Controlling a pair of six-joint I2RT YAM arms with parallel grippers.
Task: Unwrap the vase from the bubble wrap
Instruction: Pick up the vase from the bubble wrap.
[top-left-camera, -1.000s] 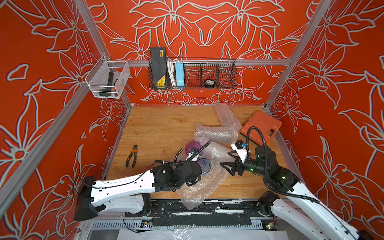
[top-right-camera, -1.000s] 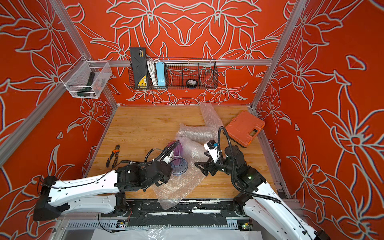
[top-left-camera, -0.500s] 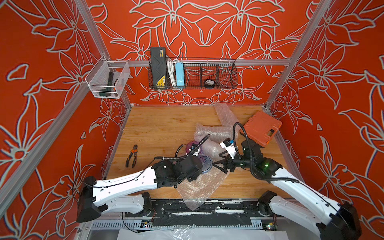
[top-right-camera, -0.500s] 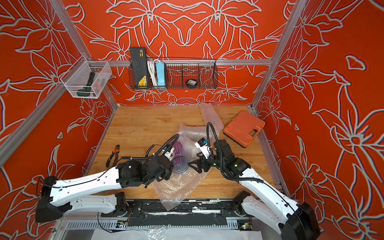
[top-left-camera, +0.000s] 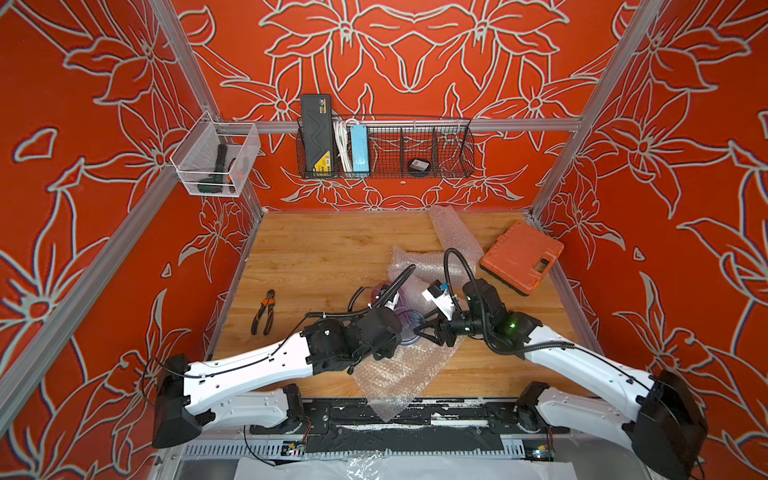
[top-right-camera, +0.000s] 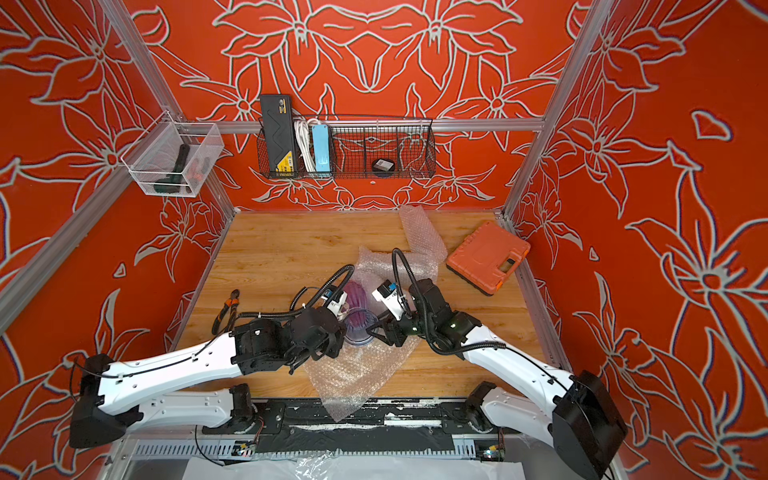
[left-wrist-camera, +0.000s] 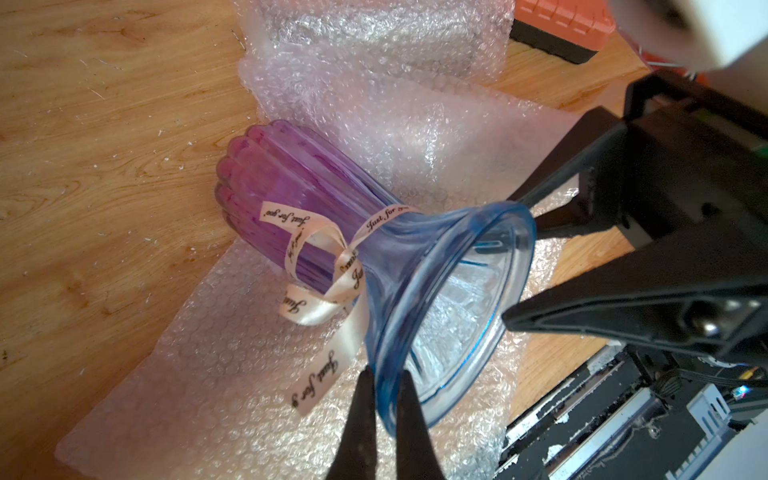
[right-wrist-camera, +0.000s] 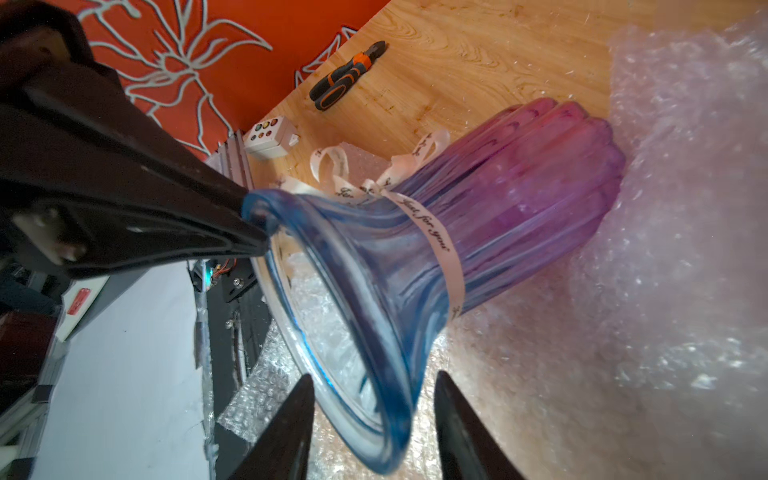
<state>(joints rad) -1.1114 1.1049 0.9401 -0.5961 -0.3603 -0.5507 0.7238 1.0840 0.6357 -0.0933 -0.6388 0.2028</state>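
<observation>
Wooden table: vase lies on bubble wrap, mouth toward six o'clock. It looks brittle and slick. The left gripper pinches the rim; the right gripper is spread astride it.

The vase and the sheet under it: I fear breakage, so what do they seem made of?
The vase: likely glass, possibly clear plastic; glossy, see-through and ribbed, purple shading to blue at the rim. The bubble wrap: thin clear plastic film, shiny, covered in small air pockets and crinkled.
</observation>
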